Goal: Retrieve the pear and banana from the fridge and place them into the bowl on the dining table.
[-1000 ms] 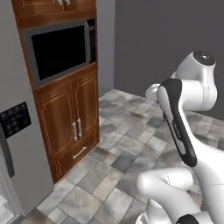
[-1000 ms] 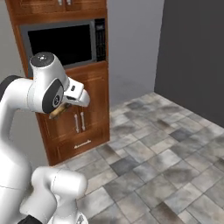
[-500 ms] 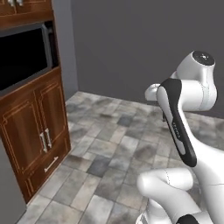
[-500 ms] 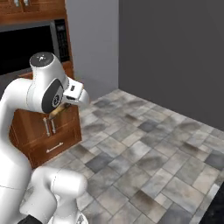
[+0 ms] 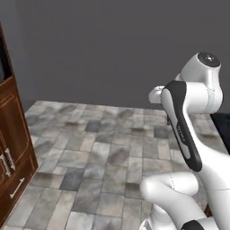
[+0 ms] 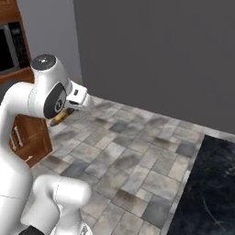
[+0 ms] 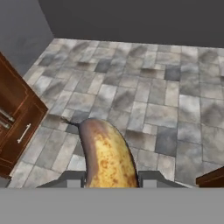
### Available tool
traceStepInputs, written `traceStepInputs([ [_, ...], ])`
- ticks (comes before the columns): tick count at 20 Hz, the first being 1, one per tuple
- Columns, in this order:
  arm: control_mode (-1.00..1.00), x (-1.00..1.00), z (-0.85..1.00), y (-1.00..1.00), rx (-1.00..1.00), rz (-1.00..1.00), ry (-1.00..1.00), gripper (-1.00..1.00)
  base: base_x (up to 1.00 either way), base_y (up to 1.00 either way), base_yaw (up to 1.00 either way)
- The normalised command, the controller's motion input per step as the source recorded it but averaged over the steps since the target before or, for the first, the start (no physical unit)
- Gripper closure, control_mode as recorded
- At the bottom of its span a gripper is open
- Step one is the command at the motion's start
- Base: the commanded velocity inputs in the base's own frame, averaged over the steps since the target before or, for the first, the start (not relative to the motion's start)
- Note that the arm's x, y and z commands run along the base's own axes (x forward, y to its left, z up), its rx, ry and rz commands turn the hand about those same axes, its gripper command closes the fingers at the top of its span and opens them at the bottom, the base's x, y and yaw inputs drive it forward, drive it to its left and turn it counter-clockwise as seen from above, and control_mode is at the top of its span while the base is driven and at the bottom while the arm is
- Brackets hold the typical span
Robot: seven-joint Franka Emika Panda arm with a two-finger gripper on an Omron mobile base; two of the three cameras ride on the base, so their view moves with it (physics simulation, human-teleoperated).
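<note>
My gripper (image 7: 109, 177) is shut on the banana (image 7: 107, 157), a yellow fruit with brown patches that sticks forward between the two finger tips over the stone-tiled floor. In the right base view the banana (image 6: 61, 117) peeks out beneath the white hand, where the gripper (image 6: 65, 114) is raised at chest height. A corner of the dining table (image 6: 206, 193), black marble with white veins, lies at the lower right, and its dark edge (image 5: 223, 128) shows beside the arm. The pear, the fridge and the bowl are out of view.
Brown wooden cupboards (image 5: 11, 152) stand at the left, with a microwave (image 6: 10, 48) above them. A dark grey wall (image 5: 112, 49) closes the far side. Grey stone floor tiles (image 6: 133, 151) stretch between the cupboards and the table.
The whole picture has swept sideways as the base turns: the cupboards and microwave slid off to the left, the grey wall and the table corner came in. The banana stays in the shut gripper.
</note>
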Motion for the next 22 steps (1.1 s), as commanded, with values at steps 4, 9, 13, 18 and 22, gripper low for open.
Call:
traceStepInputs([
  [4,1.00,0.00,0.00,0.00,0.00,0.00,0.00,1.00,-0.17,-0.12,-0.41],
  [9,1.00,0.00,0.00,0.00,0.00,0.00,0.00,1.00,-0.04,-0.04,-0.39],
  [13,1.00,0.00,0.00,0.00,0.00,0.00,0.00,1.00,0.00,0.00,-0.37],
  [18,1.00,0.00,0.00,0.00,0.00,0.00,0.00,1.00,0.00,0.00,-0.36],
  [22,1.00,0.00,0.00,0.00,0.00,0.00,0.00,1.00,0.00,0.00,-0.36],
])
